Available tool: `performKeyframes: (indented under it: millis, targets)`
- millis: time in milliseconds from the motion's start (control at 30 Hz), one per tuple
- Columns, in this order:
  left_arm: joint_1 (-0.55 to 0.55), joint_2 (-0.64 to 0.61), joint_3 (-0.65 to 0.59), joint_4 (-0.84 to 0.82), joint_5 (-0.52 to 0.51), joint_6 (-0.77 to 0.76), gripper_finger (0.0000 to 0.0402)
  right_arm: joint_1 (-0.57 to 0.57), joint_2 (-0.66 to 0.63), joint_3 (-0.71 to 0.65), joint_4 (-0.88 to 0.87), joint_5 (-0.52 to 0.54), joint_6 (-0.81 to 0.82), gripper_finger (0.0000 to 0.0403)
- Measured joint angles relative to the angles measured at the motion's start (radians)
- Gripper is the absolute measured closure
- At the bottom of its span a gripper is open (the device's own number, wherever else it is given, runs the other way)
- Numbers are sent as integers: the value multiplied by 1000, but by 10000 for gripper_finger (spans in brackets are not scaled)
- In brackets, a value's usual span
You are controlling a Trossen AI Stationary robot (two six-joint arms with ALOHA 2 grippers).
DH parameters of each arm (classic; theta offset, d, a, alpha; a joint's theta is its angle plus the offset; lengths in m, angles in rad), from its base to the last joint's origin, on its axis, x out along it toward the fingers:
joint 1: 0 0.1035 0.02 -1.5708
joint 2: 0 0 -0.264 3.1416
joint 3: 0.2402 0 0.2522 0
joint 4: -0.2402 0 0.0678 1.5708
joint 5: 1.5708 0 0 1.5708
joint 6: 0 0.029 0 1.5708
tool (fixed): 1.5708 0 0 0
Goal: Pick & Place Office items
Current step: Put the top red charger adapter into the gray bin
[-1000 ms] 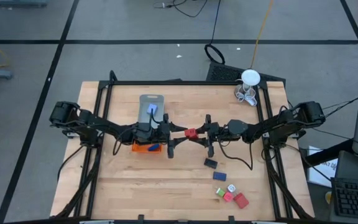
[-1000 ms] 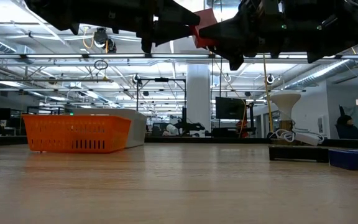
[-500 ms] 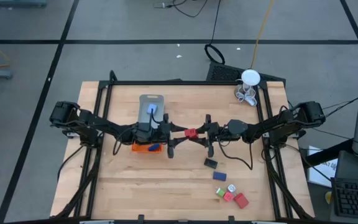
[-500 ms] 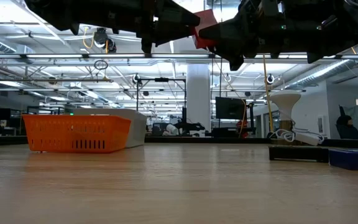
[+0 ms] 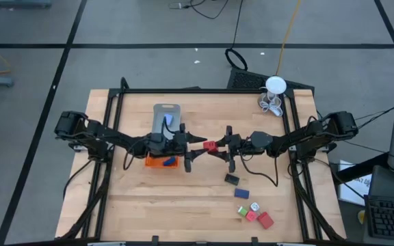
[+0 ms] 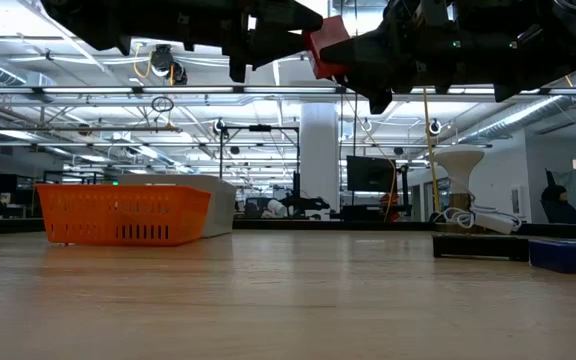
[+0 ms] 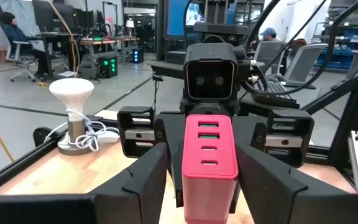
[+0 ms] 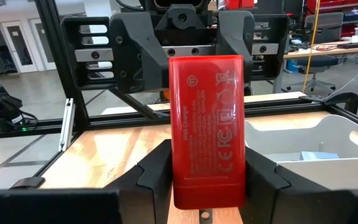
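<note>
Fingers of the right gripper (image 5: 219, 147) clamp the red block (image 5: 211, 145) above the table (image 5: 183, 198); left gripper (image 5: 198, 145) fingers flank it, contact unclear.

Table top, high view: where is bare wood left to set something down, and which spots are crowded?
Free: the near-left wood of the table, below the orange tray, and the far strip between the grey tray and the white round thing. Crowded: the near-right cluster of small pieces, and mid-table, where both claws meet at the red block.
</note>
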Motion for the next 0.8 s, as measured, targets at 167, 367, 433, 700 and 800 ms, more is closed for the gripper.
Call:
performKeyframes:
  millis: [167, 367, 433, 700, 800]
  targets:
    - [1, 0, 0, -8, 49, 0, 213, 1, 0, 0, -1, -5, -1, 277]
    - [1, 0, 0, -19, 46, 7, 217, 1, 0, 0, -1, -4, -1, 277]
    - [2, 0, 0, -36, 46, 7, 222, 1, 0, 0, -1, -4, -1, 277]
    - [2, 0, 0, -45, 46, 5, 249, 0, 0, 0, 0, -1, -1, 277]
    - [2, 0, 0, -45, 46, 5, 260, 0, 0, 0, 0, 0, -1, 277]
